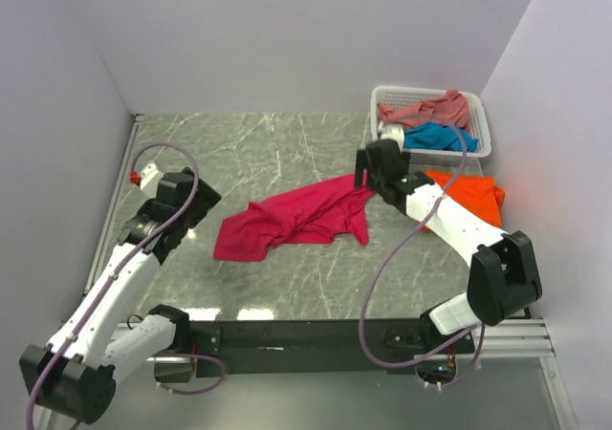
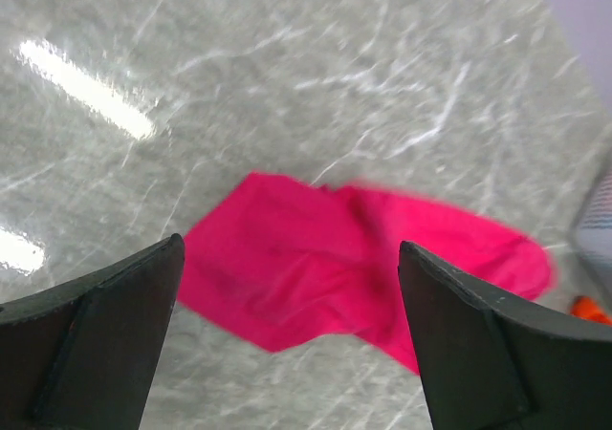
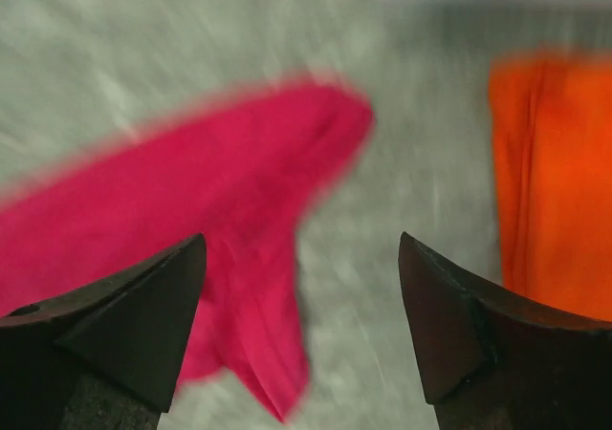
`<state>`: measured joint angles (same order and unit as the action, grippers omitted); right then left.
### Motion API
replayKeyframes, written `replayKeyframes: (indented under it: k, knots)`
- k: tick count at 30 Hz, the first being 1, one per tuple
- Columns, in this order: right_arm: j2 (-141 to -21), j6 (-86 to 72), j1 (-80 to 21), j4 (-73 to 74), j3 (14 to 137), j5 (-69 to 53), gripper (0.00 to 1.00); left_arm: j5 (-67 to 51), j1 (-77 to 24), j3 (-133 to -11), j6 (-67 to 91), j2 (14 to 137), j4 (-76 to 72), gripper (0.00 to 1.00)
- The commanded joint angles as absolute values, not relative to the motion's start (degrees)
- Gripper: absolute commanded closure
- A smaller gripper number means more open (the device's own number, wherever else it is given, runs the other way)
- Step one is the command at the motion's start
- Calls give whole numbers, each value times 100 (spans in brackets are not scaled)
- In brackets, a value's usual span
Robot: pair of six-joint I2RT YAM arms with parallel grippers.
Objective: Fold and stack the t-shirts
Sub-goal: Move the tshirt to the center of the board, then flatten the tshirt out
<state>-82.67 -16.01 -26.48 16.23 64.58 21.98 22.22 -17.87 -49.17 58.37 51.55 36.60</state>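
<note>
SHIRTS ON THE SURFACE: A magenta-pink t-shirt lies crumpled and unfolded at ctr of the grey marbled surface, its bulk bunched toward the L and one end trailing up to the R. The R claw hangs just above that R end w/ jaws spread wide and nothing between them. Its wrist view is motion-blurred, showing magenta cloth below and to the L. The same view shows an orange t-shirt at R. The orange t-shirt lies on the surface at far R, partly hidden under the R arm, just in front of a white lattice basket in the far R corner. Inside the basket, a salmon-pink t-shirt is heaped at the back and a teal-blue t-shirt at the front, both loose. The L claw is likewise released, jaws fully apart and holding nothing, poised over the L side of the surface and well apart from the cloth, w/ its camera looking toward the magenta shirt's L part. Whether magenta and orange touch can't be told, since the R arm covers the gap.
</note>
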Motion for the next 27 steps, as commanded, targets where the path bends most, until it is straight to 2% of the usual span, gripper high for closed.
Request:
replayKeyframes:
  k: [1,9,16,24,27]
  knots:
    - [-7963,-2557,-2637,1739,6065,1968,12,1970,-1802,-4764,5854,5501,3508,1]
    - [-7497,-2751,-2646,1714,5135,1671,11,1249,-1802,-4228,5616,6301,2884,1]
    - [-7637,-2655,-2646,1248,4614,757,17,853,-1802,-3666,5572,6644,2593,3]
    - [-8252,-2663,-2663,1178,4676,659,21,730,-1802,-3402,5678,7250,2382,12]
    - [-8490,-2707,-2663,1108,4676,554,24,747,-1802,-3305,5765,7523,2321,22]
